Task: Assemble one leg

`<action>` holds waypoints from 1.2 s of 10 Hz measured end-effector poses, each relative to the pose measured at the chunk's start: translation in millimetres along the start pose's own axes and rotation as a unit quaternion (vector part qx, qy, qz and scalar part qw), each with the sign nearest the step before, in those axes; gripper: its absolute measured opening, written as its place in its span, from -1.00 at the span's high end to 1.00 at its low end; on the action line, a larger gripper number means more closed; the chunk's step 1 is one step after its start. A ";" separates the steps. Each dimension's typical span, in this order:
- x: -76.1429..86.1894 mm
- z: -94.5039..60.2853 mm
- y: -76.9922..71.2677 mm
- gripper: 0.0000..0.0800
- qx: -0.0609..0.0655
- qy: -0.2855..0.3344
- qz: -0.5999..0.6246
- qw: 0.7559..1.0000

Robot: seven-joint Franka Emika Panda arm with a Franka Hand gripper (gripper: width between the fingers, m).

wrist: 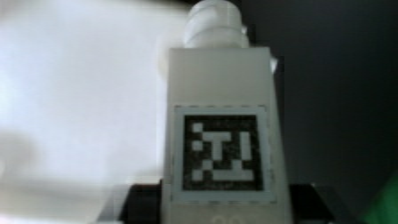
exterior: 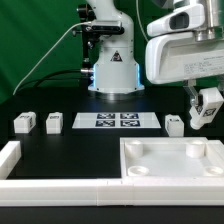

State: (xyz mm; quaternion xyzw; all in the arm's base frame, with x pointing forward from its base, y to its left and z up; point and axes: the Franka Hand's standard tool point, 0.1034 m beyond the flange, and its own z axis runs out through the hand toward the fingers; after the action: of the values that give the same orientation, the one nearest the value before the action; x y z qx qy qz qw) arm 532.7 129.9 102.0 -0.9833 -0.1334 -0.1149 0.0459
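Note:
My gripper (exterior: 206, 110) is shut on one leg (exterior: 209, 101), a small white block with a black-and-white tag, held in the air above the far right corner of the large white tabletop (exterior: 150, 172). In the wrist view the held leg (wrist: 222, 110) stands between my black fingers (wrist: 146, 200), with its tag facing the camera and its peg end pointing away. The white tabletop (wrist: 71, 100) lies below it. Three more legs lie on the table: two at the exterior view's left (exterior: 23, 122) (exterior: 54, 122) and one near the gripper (exterior: 174, 125).
The marker board (exterior: 117, 121) lies in the middle of the black table, in front of the arm's base (exterior: 112, 70). A white L-shaped rail (exterior: 12, 160) runs along the exterior view's left and front edges.

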 end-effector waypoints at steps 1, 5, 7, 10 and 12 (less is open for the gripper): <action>-11.2 4.2 -0.7 0.27 0.001 -0.014 0.000 1.000; -6.4 4.8 16.3 0.27 -0.024 0.118 -0.014 0.993; 13.4 1.0 31.7 0.27 -0.030 0.126 -0.020 0.991; 33.0 -2.2 30.7 0.27 -0.026 0.121 -0.025 0.992; 32.1 -1.6 30.8 0.27 -0.026 0.120 -0.024 0.992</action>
State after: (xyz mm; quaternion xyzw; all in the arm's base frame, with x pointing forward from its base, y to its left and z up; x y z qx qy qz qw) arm 570.9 108.2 109.4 -0.9596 -0.1479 -0.2368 0.0334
